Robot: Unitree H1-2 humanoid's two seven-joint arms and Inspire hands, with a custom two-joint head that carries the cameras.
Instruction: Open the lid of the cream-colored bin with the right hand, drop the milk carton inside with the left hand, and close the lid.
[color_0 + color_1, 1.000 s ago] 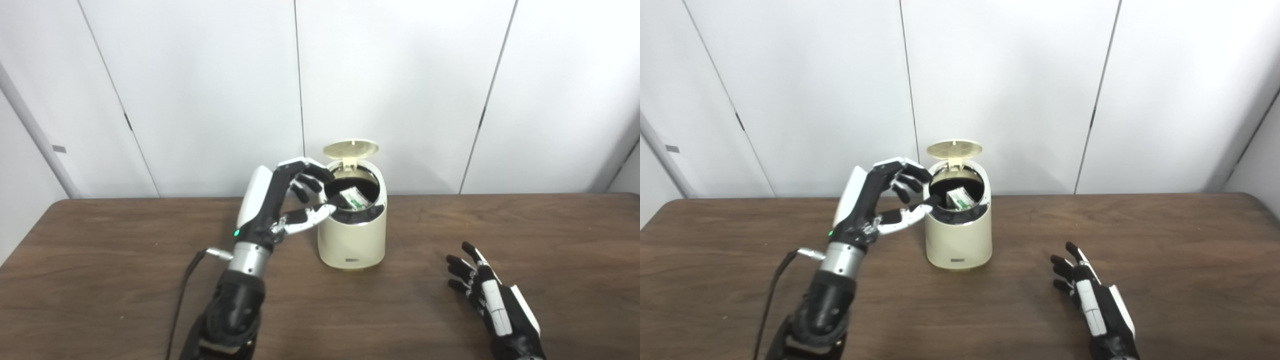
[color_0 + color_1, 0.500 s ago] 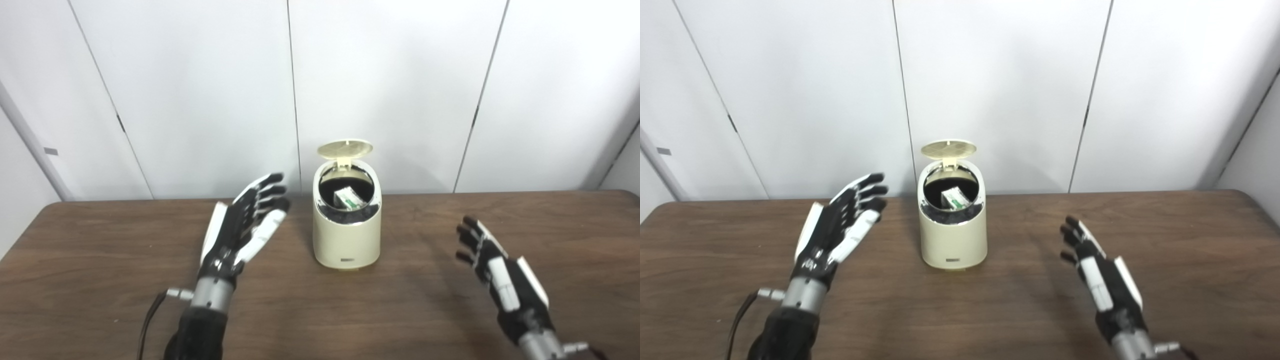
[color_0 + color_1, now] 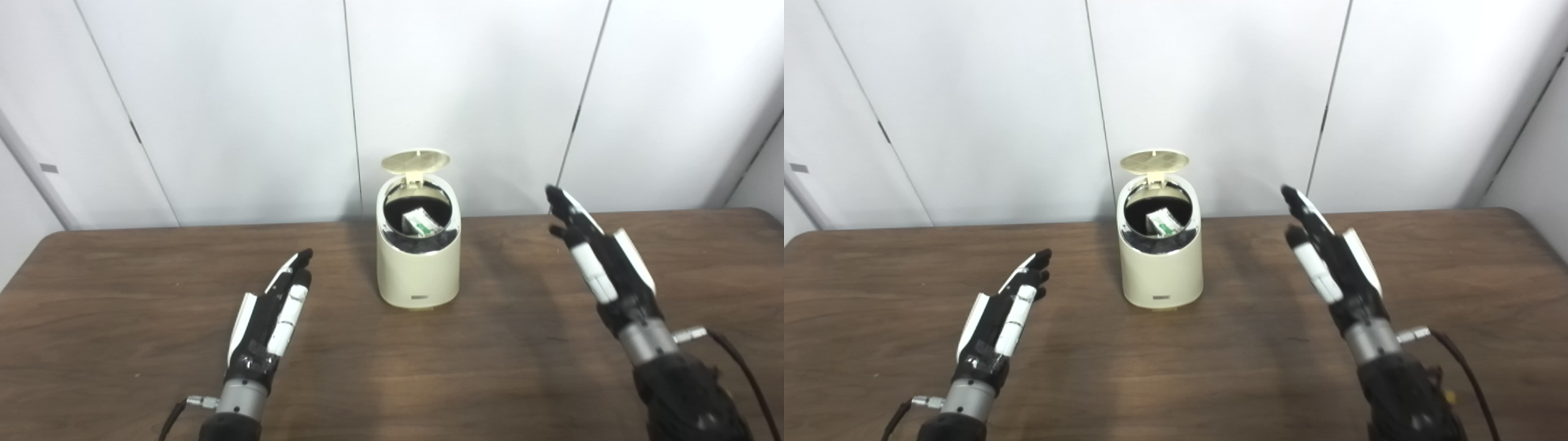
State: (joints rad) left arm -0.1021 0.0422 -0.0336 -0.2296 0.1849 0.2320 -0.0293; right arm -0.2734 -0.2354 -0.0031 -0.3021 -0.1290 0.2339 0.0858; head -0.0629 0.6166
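Observation:
The cream-colored bin (image 3: 418, 269) stands upright near the table's far middle. Its round lid (image 3: 415, 160) is tipped up at the back, leaving the dark mouth uncovered. Inside lies the white and green milk carton (image 3: 419, 222), tilted. My left hand (image 3: 272, 315) hovers low over the table to the bin's front left, flat, fingers straight, open and holding nothing. My right hand (image 3: 599, 257) is raised to the right of the bin, fingers extended toward the wall, open and empty, apart from the bin.
The brown wooden table (image 3: 122, 294) spans the whole view. White wall panels (image 3: 245, 92) rise directly behind its far edge. A cable (image 3: 735, 361) runs from my right wrist.
My left hand drew back from the bin's mouth and lowered toward the near left. My right hand rose higher beside the bin. The camera view shifted slightly.

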